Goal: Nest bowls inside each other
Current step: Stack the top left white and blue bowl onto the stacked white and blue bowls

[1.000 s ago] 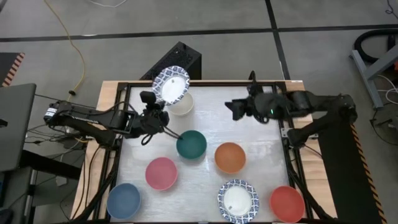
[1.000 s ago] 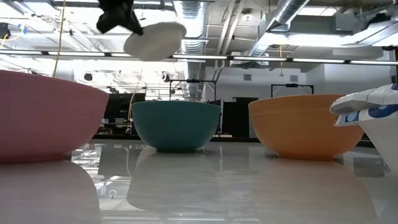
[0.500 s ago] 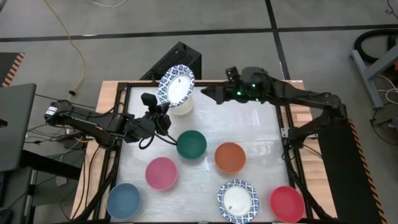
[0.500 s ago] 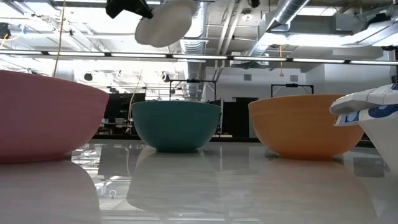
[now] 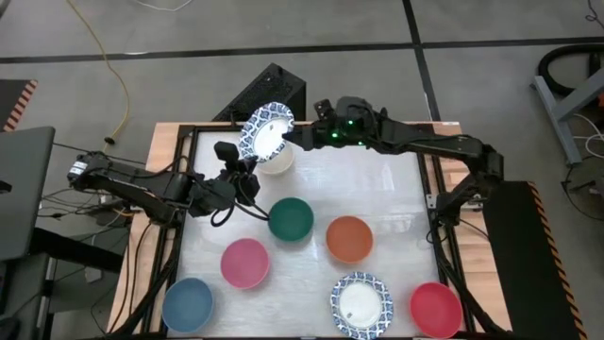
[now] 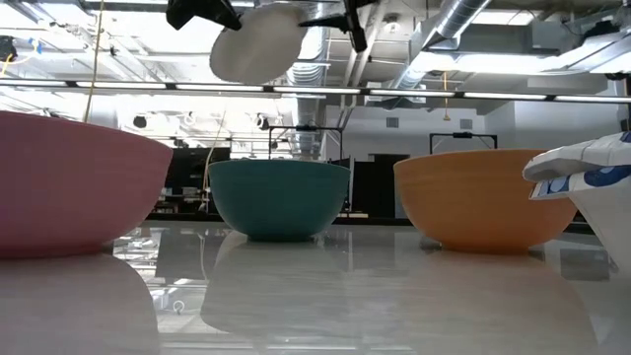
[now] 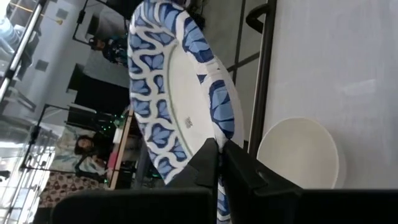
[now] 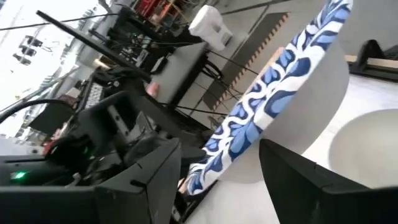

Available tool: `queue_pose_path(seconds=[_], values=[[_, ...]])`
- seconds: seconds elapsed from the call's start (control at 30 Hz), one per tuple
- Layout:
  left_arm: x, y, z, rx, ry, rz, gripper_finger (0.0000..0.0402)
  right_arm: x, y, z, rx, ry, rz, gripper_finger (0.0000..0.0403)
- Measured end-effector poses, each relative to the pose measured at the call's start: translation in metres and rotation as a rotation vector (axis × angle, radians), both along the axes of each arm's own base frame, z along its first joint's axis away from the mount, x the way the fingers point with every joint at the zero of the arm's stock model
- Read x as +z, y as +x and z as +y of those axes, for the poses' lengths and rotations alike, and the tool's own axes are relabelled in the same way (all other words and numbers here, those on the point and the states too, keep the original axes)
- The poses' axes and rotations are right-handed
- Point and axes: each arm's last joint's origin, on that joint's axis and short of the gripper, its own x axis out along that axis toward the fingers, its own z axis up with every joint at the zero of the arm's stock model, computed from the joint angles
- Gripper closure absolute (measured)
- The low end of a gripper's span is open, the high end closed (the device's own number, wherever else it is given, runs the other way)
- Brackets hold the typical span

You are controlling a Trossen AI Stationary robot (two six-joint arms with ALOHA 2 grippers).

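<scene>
My left claw [image 5: 247, 161] pinches the stiff, light blue-rimmed bowl [image 5: 264, 131] by its rim; my spread right claw [image 5: 300, 135] flanks its opposite edge.

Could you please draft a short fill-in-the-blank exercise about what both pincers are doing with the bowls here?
1. The left pincer is shut on the rim of the ____-patterned bowl.
2. That bowl is held in the air, above the plain ____ bowl.
3. The right pincer is ____, its fingers either side of the held bowl's rim.

Missing words: blue; cream; open
</scene>
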Motion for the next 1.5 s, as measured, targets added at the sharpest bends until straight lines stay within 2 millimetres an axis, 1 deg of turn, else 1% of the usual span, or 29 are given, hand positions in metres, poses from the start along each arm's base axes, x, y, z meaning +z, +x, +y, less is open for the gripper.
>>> queue_pose_path(seconds=[0.13,0.23,0.4,0.57,0.83,1.0,1.2,1.3,1.4,1.5], values=[[0.0,0.0,0.0,-0.01,-0.006,0.001,0.0401,0.001,-0.002,-0.003,-0.014,-0.002,-0.002,0.0164],[0.0,0.0,0.0,-0.012,-0.006,0.002,0.0401,0.0,-0.002,-0.004,-0.024,0.002,0.009,0.0177],[0.0,0.001,0.0,-0.026,-0.014,0.004,0.0401,0.002,-0.004,-0.008,-0.041,0.005,0.001,0.0237],[-0.001,0.001,0.0,-0.036,-0.019,0.011,0.0401,-0.006,0.001,-0.01,-0.046,0.021,0.029,0.0303],[-0.002,0.002,0.0,-0.08,-0.057,0.008,0.04,-0.011,0.004,-0.01,-0.044,0.03,0.055,0.0391],[-0.003,0.002,0.0,-0.076,-0.079,-0.011,0.0376,-0.012,0.004,-0.01,-0.045,0.031,0.063,0.0395],[-0.002,0.002,-0.001,-0.067,-0.112,-0.053,0.0324,-0.014,-0.001,-0.025,-0.076,0.029,0.081,0.0399],[-0.002,0.002,-0.001,-0.06,-0.135,-0.08,0.0294,-0.017,-0.006,-0.031,-0.093,0.027,0.126,0.04],[0.001,-0.001,-0.004,-0.069,-0.145,-0.111,0.0266,-0.022,-0.015,-0.037,-0.093,0.039,0.21,0.0401],[0.008,-0.005,-0.007,-0.086,-0.157,-0.163,0.0242,-0.025,-0.025,-0.037,-0.094,0.06,0.294,0.0402]])
